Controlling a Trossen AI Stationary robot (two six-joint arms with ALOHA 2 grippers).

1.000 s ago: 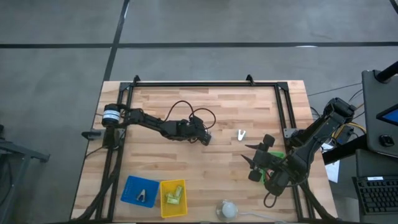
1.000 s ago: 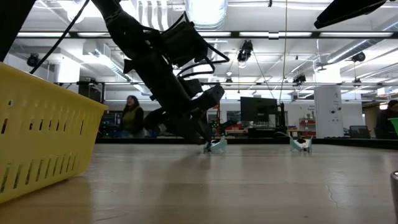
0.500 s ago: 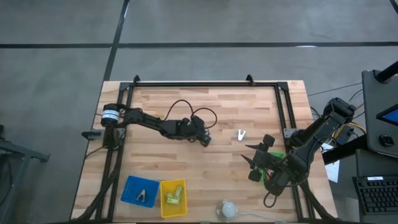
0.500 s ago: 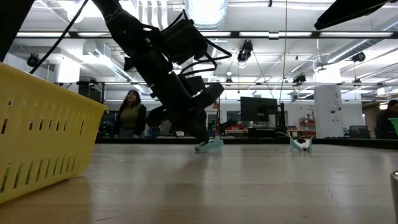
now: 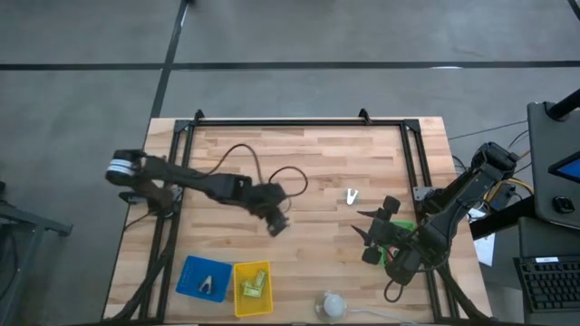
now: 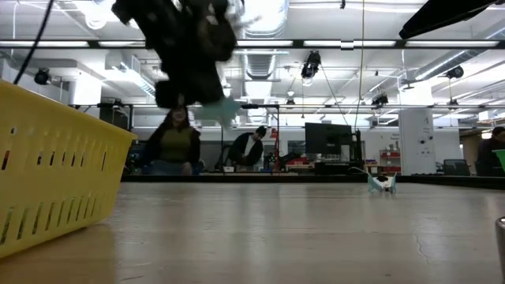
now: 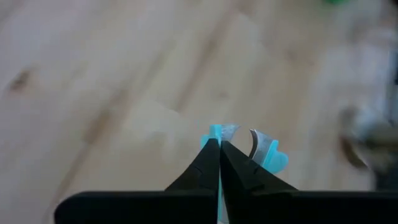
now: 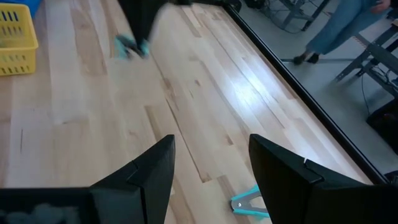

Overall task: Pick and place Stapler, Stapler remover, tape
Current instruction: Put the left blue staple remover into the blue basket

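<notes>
Left gripper clamped on teal staple remover, raised off surface; carry level, release only once directly above blue bin; right gripper parked half-spread, empty, near second remover.

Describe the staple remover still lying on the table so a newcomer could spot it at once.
Start at the wooden table and look to its right half, ahead of the waiting right gripper. There the staple remover lies alone on bare wood, small, pale teal, claw-shaped. Its twin is off the table, pinched in the left gripper.
</notes>
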